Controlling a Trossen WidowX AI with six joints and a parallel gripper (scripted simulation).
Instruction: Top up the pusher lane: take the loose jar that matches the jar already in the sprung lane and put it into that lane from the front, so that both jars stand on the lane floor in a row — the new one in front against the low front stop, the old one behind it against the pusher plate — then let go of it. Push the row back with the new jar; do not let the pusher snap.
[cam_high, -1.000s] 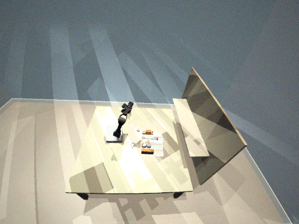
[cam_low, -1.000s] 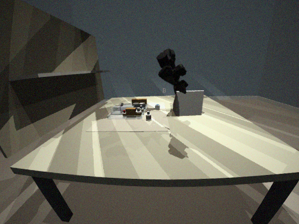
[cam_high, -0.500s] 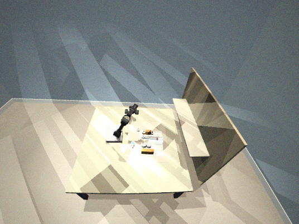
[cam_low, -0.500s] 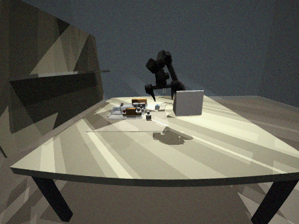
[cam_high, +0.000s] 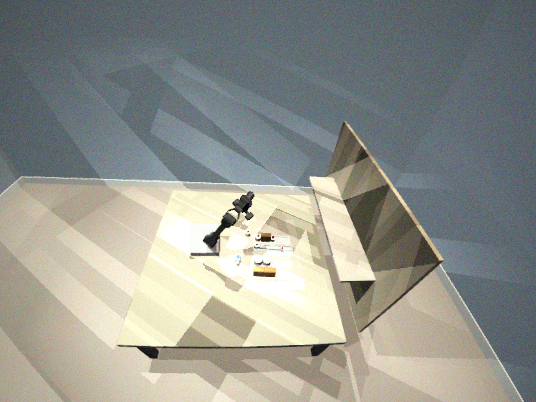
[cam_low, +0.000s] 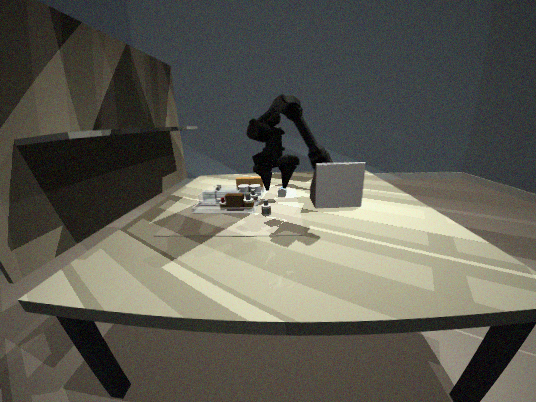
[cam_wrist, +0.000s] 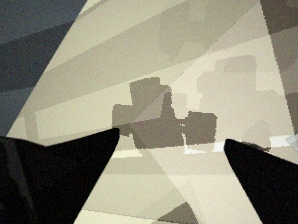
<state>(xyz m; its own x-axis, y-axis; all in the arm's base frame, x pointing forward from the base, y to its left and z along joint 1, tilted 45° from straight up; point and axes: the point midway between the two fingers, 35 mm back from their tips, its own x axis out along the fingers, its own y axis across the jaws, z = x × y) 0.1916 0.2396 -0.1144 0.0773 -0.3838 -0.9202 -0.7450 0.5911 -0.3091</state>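
My gripper (cam_high: 243, 209) (cam_low: 276, 188) (cam_wrist: 170, 138) is open and empty, pointing down above the table. One small loose jar (cam_high: 247, 233) (cam_low: 266, 208) with a pale top and dark grey body stands on the table. A second loose jar (cam_high: 238, 259) (cam_low: 282, 192), pale bluish, stands farther along, left of the racks in the top view. A clear lane rack (cam_high: 272, 249) holds a small pale-topped jar (cam_high: 257, 245) at its left end and a red-tipped part (cam_high: 282, 248) farther back. Which loose jar matches is too small to tell. The wrist view shows no jar.
A brown block (cam_high: 266, 236) (cam_low: 234, 200) sits in a lane with a jar (cam_high: 257, 237) in front. Two dark jars (cam_high: 258, 261) (cam_high: 266, 261) stand beside an orange block (cam_high: 264, 272). The arm's grey stand (cam_low: 337, 185) and a wall shelf (cam_high: 345, 235) flank the racks. The gripper's shadow falls on the table.
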